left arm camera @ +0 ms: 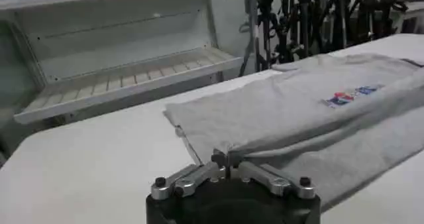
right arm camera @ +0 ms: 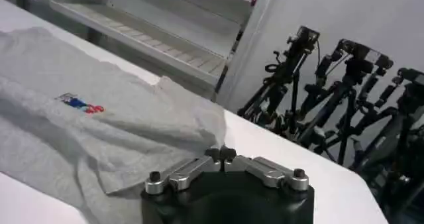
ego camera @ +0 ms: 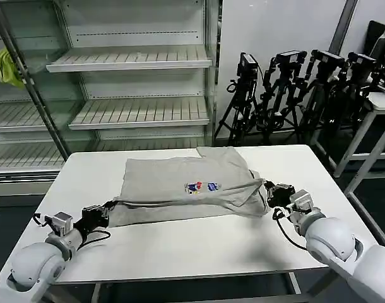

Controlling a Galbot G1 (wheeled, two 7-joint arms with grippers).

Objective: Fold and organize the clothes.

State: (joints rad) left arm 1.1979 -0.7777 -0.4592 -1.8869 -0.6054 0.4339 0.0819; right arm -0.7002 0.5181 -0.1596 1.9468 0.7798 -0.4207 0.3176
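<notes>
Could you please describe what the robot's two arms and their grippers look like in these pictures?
Both arms have smooth, rounded white shells that narrow to silver-grey wrist blocks with loose black cables looping beside them. The left gripper and right gripper are small and black. From the wrist cameras, each gripper sits on a round black body with two silver metal links fastened by dark bolts.

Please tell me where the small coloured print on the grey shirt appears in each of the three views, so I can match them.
Head view: the print sits near the middle of the grey shirt, on the white table.
Left wrist view: the print is far from the camera, toward the tripods.
Right wrist view: the print lies on the shirt's far part.
Shared landmark: the black tripods.
</notes>
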